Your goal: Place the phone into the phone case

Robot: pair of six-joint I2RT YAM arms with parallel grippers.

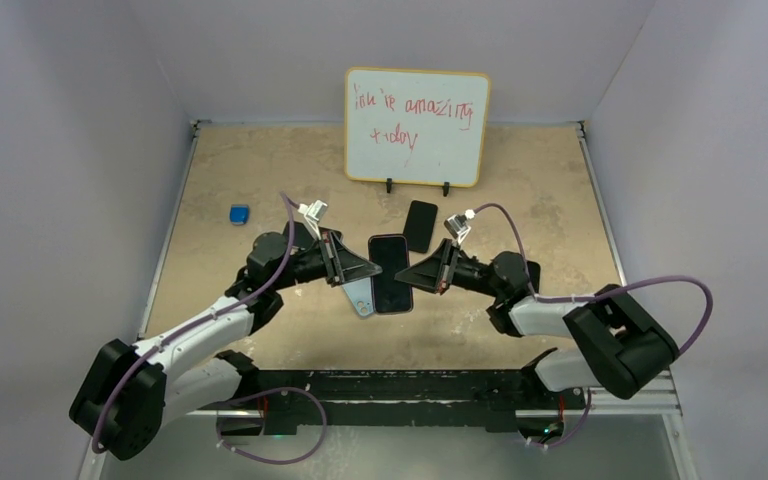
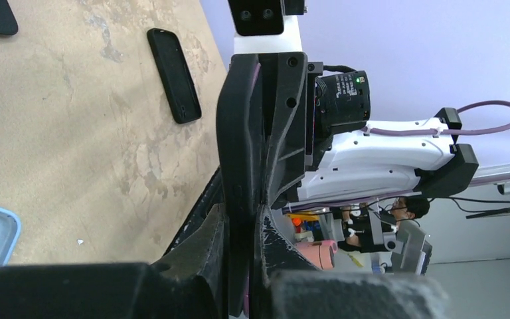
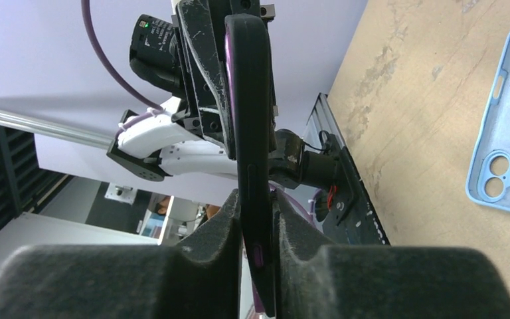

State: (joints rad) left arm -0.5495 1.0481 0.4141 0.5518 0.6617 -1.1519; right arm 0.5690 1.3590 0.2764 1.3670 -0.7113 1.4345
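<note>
Phone: the phone (image 1: pixel 390 272) is held level above the middle of the table (image 1: pixel 260 160), screen up.
Left gripper: the left gripper (image 1: pixel 372 268) is clamped on the phone's left long edge.
Right gripper: the right gripper (image 1: pixel 407 275) is opening around the phone's right long edge.
Case: the case (image 1: pixel 361 298) lies flat just near-left of the phone, well clear of every table edge.
Open room: there is bare table to the left, right and near side. A black phone (image 1: pixel 421 225) lies just behind, a whiteboard (image 1: pixel 417 125) stands at the far edge, and a cube (image 1: pixel 239 214) sits toward the left edge.
Hidden: the left gripper and the phone cover the case's far end. Both wrist views cut the case off. The phone does not touch the case.
</note>
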